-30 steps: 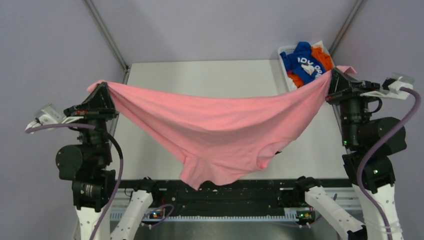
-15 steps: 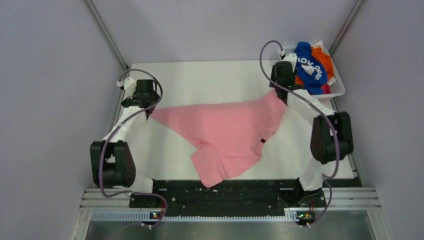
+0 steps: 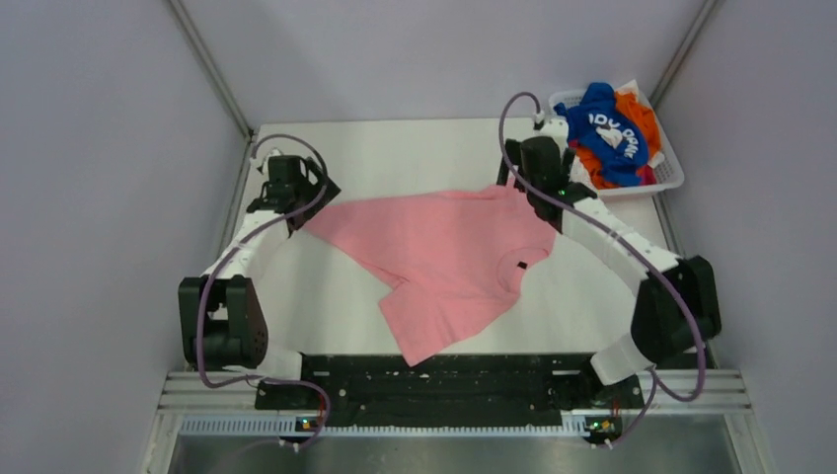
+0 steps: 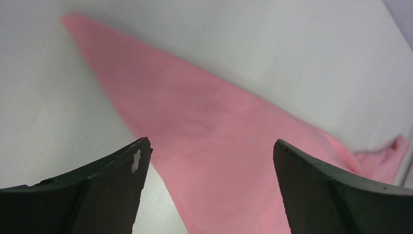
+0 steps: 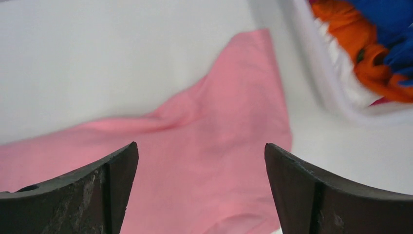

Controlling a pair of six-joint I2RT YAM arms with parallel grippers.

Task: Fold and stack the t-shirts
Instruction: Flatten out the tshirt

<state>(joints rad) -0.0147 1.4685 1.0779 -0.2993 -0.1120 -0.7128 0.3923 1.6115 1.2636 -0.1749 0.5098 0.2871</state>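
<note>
Pink t-shirt (image 3: 444,259) lies loosely spread on the white desk (image 3: 395,153), left pincer (image 4: 209,146) and right pincer (image 5: 199,148) both gaping above its opposite ends, gripping nothing.

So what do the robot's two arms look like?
The left arm and right arm are white tubes joined by chunky black joints, with a purple-grey cable looping along each. The left gripper and right gripper each have two dark, wedge-shaped fingers; the right ones look scratched.
</note>
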